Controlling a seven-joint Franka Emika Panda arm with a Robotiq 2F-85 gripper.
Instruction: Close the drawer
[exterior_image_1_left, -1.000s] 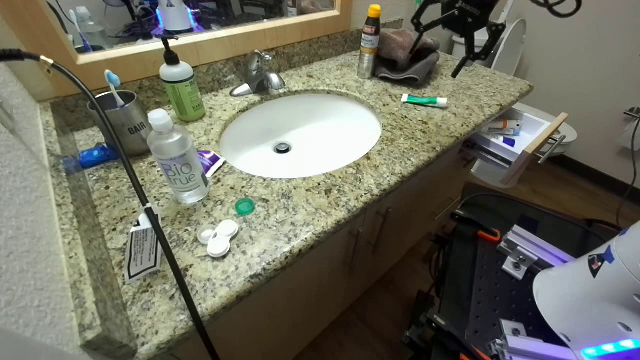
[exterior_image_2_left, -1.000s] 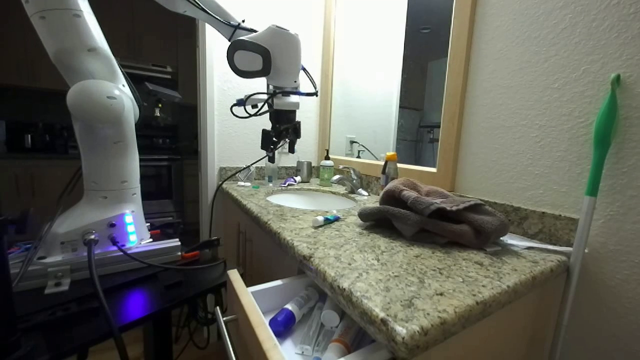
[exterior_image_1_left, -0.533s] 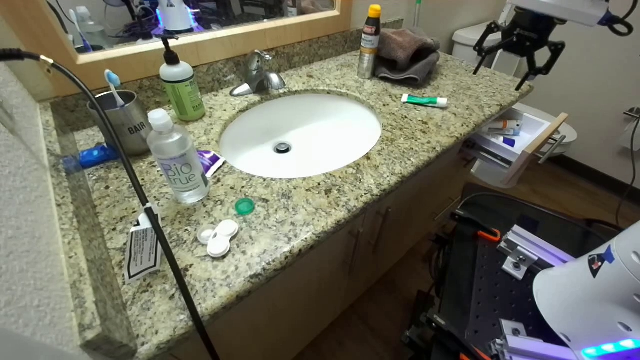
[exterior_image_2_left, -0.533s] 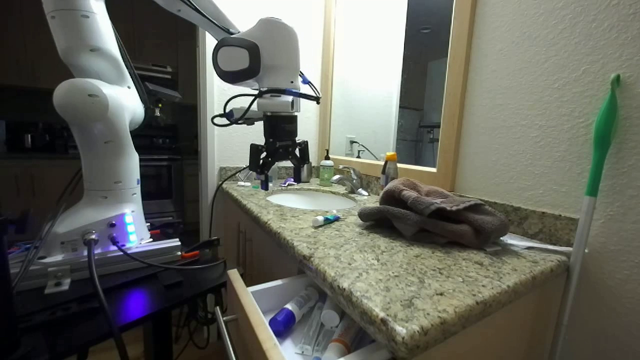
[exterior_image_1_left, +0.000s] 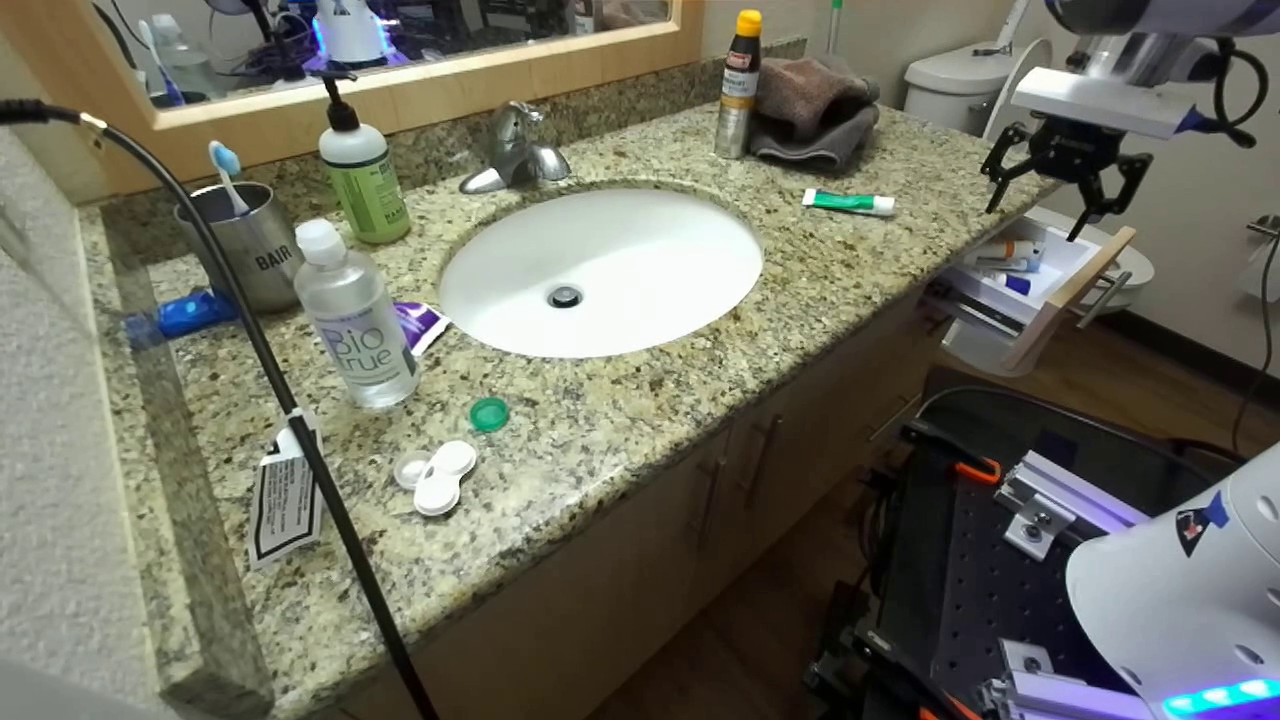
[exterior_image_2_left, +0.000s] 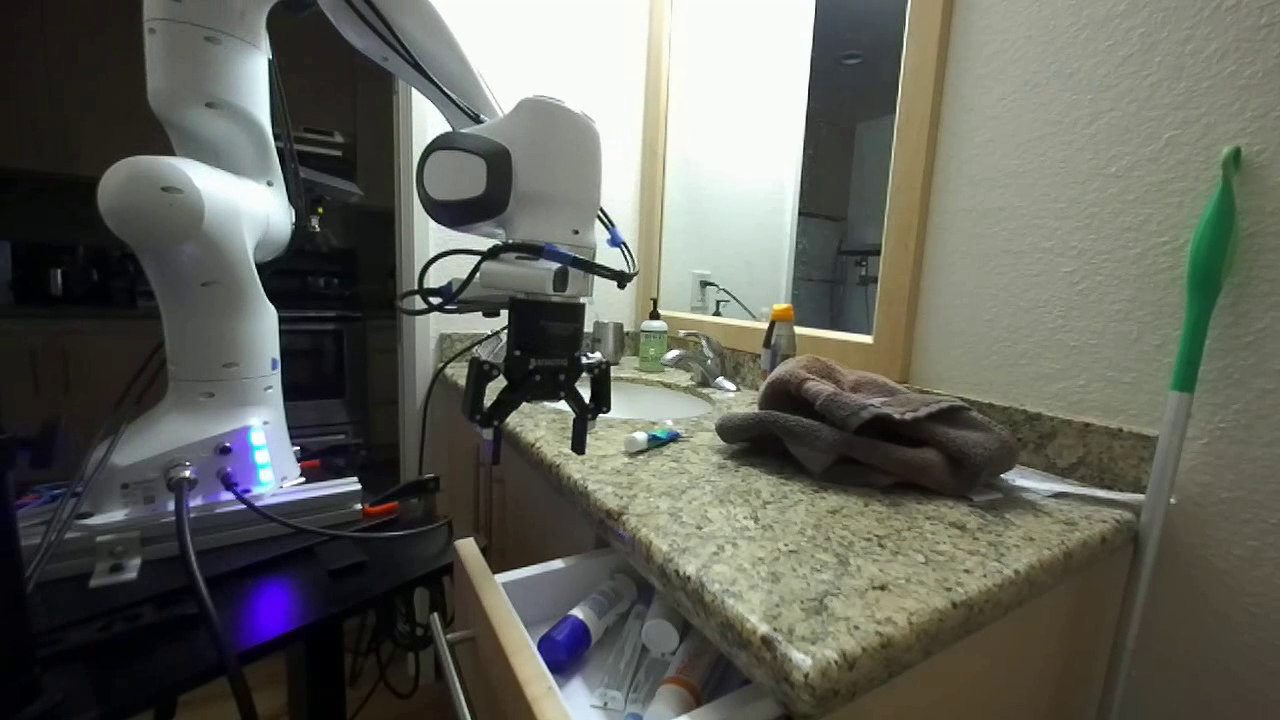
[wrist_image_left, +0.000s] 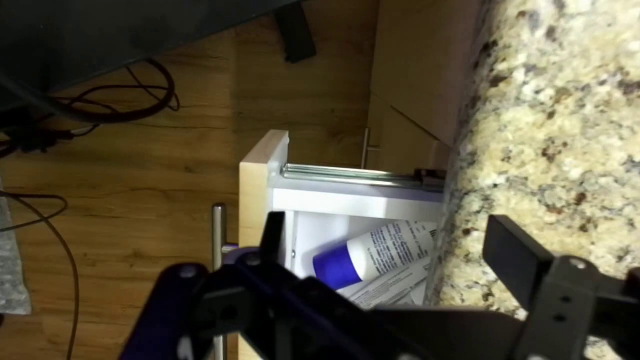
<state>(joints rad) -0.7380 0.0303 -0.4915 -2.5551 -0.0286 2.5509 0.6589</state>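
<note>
- Drawer (exterior_image_2_left: 510, 630) is standing open, jutting from under the speckled bench (exterior_image_2_left: 740, 540); its flat tan front (wrist_image_left: 255, 195) is facing outward, well apart from the cabinet (wrist_image_left: 417, 70), with a metal bar handle (wrist_image_left: 218, 232) projecting from it;
- inside the drawer, a blue-capped bottle (wrist_image_left: 372, 252) is lying on its side; an orange-banded tube (exterior_image_2_left: 687, 682) is lying near it;
- pincer (exterior_image_2_left: 537, 456) is hanging downward above the drawer, apart from it; its two fingers (exterior_image_2_left: 579, 436) are standing wide apart and holding nothing;
- in the wrist view, one finger is showing across the drawer front and its mate across the bench;
- on the bench, a green and white tube (exterior_image_1_left: 850, 202) is lying near the sink (exterior_image_1_left: 640, 250); a yellow-capped can (exterior_image_1_left: 738, 90) is standing upright beside a rumpled towel (exterior_image_1_left: 815, 115);
- a pump bottle (exterior_image_1_left: 368, 190) is standing near the faucet (exterior_image_1_left: 515, 155); a clear bottle (exterior_image_1_left: 358, 330) is standing near a metal cup (exterior_image_1_left: 255, 235), and the cup is holding a toothbrush (exterior_image_1_left: 230, 182)
</note>
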